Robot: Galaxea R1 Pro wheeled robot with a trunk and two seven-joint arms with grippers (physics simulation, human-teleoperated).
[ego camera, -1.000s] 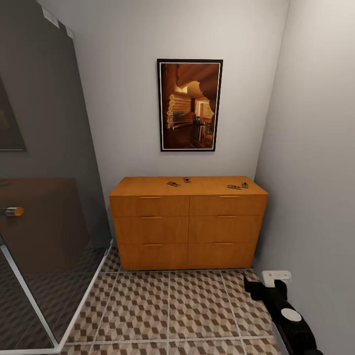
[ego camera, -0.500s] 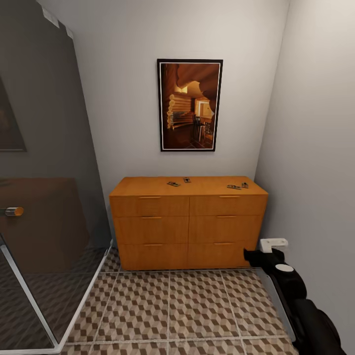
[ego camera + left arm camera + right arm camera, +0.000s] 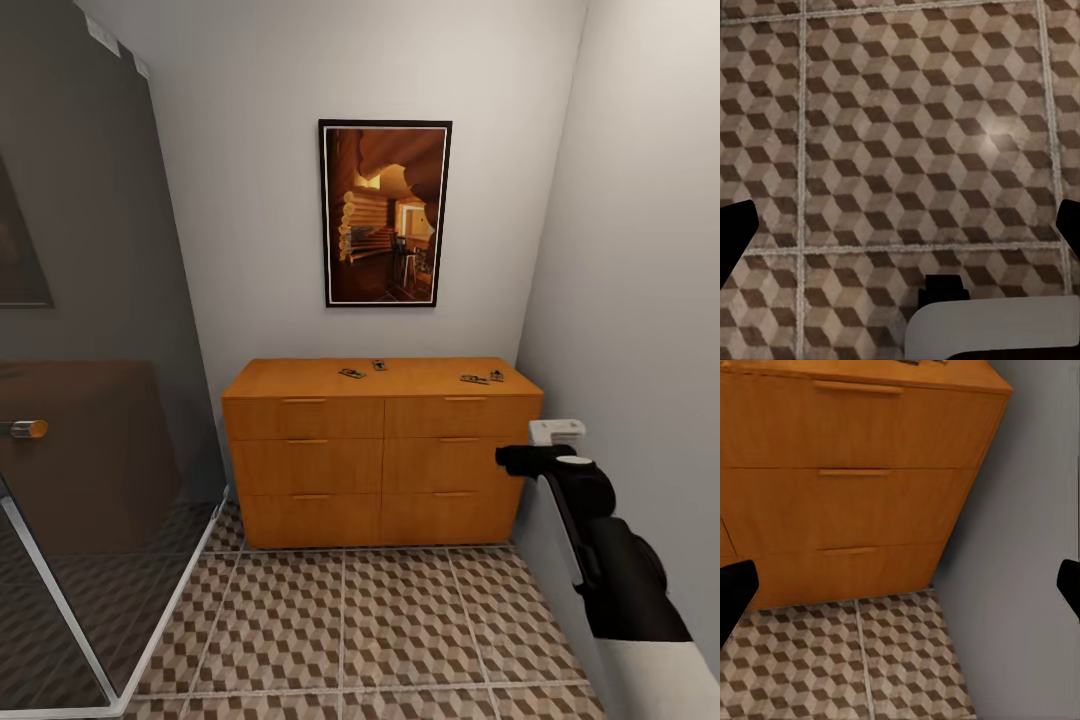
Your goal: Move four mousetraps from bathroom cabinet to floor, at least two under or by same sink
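- The cabinet (image 3: pixel 382 450) stands against the back wall, its right end close to the side wall (image 3: pixel 640 300) and its left end near the glass shower screen (image 3: pixel 90 400).
- Open bathroom floor (image 3: pixel 380 630) lies in front of the cabinet, bounded by the screen's white frame on the left and the side wall on the right.
- Four mousetraps lie on the cabinet top. One (image 3: pixel 351 373) sits left of centre, long axis running roughly along the cabinet but slightly skewed; another (image 3: pixel 379 365) just behind it points more front to back.
- The other pair sits near the right end: one (image 3: pixel 473 379) lying along the cabinet's length, one (image 3: pixel 496 375) just beside it, too small to read its heading.
- The right gripper (image 3: pixel 525 458) hovers in front of the cabinet's right end, below its top edge; its fingers (image 3: pixel 735 596) stand wide apart with nothing between.
- The left gripper (image 3: pixel 900 225) faces bare tiles, likewise spread wide, holding nothing.
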